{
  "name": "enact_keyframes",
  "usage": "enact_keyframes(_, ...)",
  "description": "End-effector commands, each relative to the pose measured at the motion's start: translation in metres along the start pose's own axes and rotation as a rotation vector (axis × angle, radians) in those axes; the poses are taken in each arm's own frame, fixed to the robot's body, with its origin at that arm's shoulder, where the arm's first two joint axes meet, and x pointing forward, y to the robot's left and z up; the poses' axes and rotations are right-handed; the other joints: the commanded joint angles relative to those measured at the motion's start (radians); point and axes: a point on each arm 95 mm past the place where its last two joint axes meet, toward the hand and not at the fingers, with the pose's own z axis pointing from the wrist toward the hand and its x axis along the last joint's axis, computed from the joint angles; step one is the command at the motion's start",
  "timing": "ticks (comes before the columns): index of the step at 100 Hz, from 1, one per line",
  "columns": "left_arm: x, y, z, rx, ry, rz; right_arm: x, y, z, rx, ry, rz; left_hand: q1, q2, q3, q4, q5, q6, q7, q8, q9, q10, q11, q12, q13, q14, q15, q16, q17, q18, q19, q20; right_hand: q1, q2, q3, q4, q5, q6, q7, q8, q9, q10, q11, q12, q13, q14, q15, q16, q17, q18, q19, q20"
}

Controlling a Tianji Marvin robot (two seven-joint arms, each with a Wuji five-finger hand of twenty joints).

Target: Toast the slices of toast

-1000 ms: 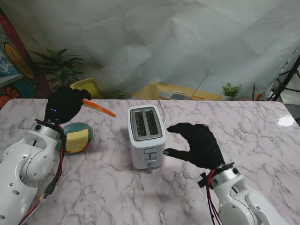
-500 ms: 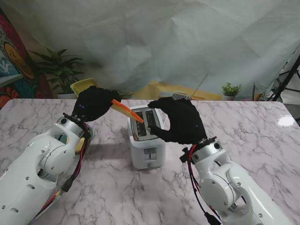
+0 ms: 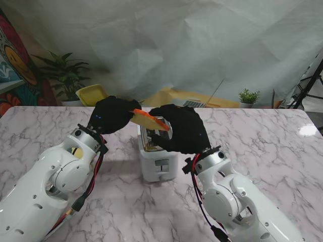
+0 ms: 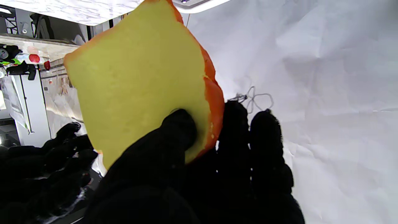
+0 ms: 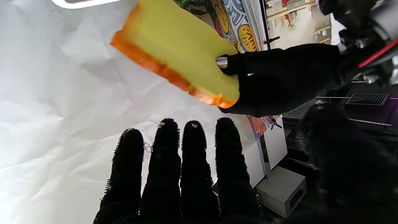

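Marble-patterned tabletop (image 3: 262, 136) carried the white toaster (image 3: 158, 157) near its middle, and over the past second both arms had swung in above that toaster: the left robot hand (image 3: 112, 115), which a second earlier hung out over the tabletop's far left part above the plate, had carried the toast slice (image 3: 148, 119) across until it hung over the toaster's slots, while the right robot hand (image 3: 180, 128) had risen from beside the toaster's lever side to meet it. That suggested the step in hand was the loading of the first slice, with the right hand perhaps coming to steady or guide it; the slice had not yet entered a slot, and it was held somewhat tilted but nearly upright rather than flat. The left robot hand gripped the slice at one end, thumb pressed on its yellow face and fingers behind. The right robot hand held nothing, its four fingers (image 5: 192, 155) straight and side by side, close by the slice's orange crust; whether they touched it could not be told. A yellow bit near the left wrist may have been another slice.
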Motion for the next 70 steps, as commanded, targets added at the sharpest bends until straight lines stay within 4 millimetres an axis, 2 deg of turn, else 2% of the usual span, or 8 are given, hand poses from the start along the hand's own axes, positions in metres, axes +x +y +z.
enact_keyframes(1, 0.007, -0.003, 0.000, -0.017, 0.007, 0.004, 0.001, -0.002, 0.006, -0.005, -0.003, 0.000, 0.005, -0.013, 0.048, -0.020, 0.035, 0.019, 0.071, -0.009, 0.088, -0.005, 0.048, -0.023, 0.035, 0.005, 0.007, -0.046, 0.026, 0.010, 0.008, 0.024, -0.047, -0.032, -0.005, -0.028, 0.006, 0.018, 0.009, 0.016, 0.002, 0.006, 0.016, 0.002, 0.008, 0.010, 0.022, 0.006, -0.003, -0.022, 0.007, 0.009)
enact_keyframes(39, 0.017, -0.006, -0.006, -0.031, 0.023, 0.049, 0.009, -0.007, 0.030, 0.016, 0.026, -0.009, -0.044, -0.020, 0.001, 0.006, 0.102, 0.030, 0.044, -0.055, 0.121, 0.027, 0.056, -0.100, 0.079, 0.002, 0.012, -0.076, 0.072, 0.020, 0.020, 0.021, -0.038, -0.069, -0.033, -0.035, -0.006, 0.024, 0.000, 0.015, -0.019, 0.008, 0.018, 0.003, -0.010, 0.009, 0.017, 0.005, -0.017, -0.035, -0.007, 0.004)
enact_keyframes(48, 0.016, -0.005, -0.006, -0.033, 0.016, 0.045, 0.011, -0.008, 0.034, 0.022, 0.028, -0.031, -0.053, -0.017, -0.014, 0.011, 0.107, 0.037, 0.040, -0.059, 0.120, 0.033, 0.066, -0.113, 0.085, -0.001, 0.017, -0.077, 0.079, 0.021, 0.025, 0.021, -0.035, -0.078, -0.027, -0.034, 0.005, 0.024, 0.006, 0.018, -0.006, 0.008, 0.027, 0.007, 0.007, 0.011, 0.028, 0.010, -0.006, -0.029, 0.000, 0.008)
enact_keyframes(51, 0.016, -0.004, -0.007, -0.033, 0.013, 0.042, 0.011, -0.009, 0.035, 0.024, 0.027, -0.038, -0.043, -0.011, -0.040, 0.023, 0.109, 0.040, 0.037, -0.058, 0.113, 0.036, 0.093, -0.140, 0.085, -0.002, 0.022, -0.081, 0.081, 0.021, 0.027, 0.020, -0.035, -0.082, -0.024, -0.034, 0.010, 0.023, 0.010, 0.020, 0.000, 0.007, 0.033, 0.009, 0.014, 0.013, 0.034, 0.012, 0.000, -0.027, 0.005, 0.010)
enact_keyframes(64, 0.016, -0.002, -0.008, -0.034, 0.004, 0.034, 0.012, -0.013, 0.041, 0.023, 0.018, -0.058, -0.052, -0.005, -0.056, 0.024, 0.112, 0.047, 0.036, -0.058, 0.113, 0.039, 0.101, -0.146, 0.092, -0.006, 0.027, -0.082, 0.088, 0.020, 0.031, 0.020, -0.033, -0.099, -0.003, -0.035, 0.048, 0.011, 0.055, 0.047, 0.042, 0.005, 0.077, 0.026, 0.059, 0.018, 0.079, 0.038, 0.017, -0.010, 0.032, 0.023)
enact_keyframes(66, 0.016, -0.002, -0.008, -0.034, 0.003, 0.032, 0.012, -0.014, 0.042, 0.021, 0.016, -0.063, -0.046, -0.002, -0.075, 0.034, 0.114, 0.047, 0.033, -0.057, 0.110, 0.040, 0.116, -0.160, 0.094, -0.008, 0.030, -0.083, 0.092, 0.016, 0.034, 0.018, -0.033, -0.104, 0.004, -0.035, 0.054, 0.008, 0.067, 0.056, 0.050, 0.003, 0.087, 0.030, 0.068, 0.019, 0.088, 0.045, 0.020, -0.006, 0.036, 0.025)
enact_keyframes(70, 0.016, -0.002, -0.008, -0.033, 0.001, 0.027, 0.011, -0.015, 0.043, 0.019, 0.013, -0.073, -0.050, -0.001, -0.086, 0.035, 0.117, 0.049, 0.034, -0.056, 0.111, 0.040, 0.122, -0.165, 0.099, -0.010, 0.033, -0.083, 0.094, 0.017, 0.035, 0.018, -0.034, -0.107, 0.011, -0.036, 0.065, 0.005, 0.081, 0.066, 0.063, 0.003, 0.099, 0.035, 0.082, 0.022, 0.099, 0.054, 0.025, -0.001, 0.040, 0.027)
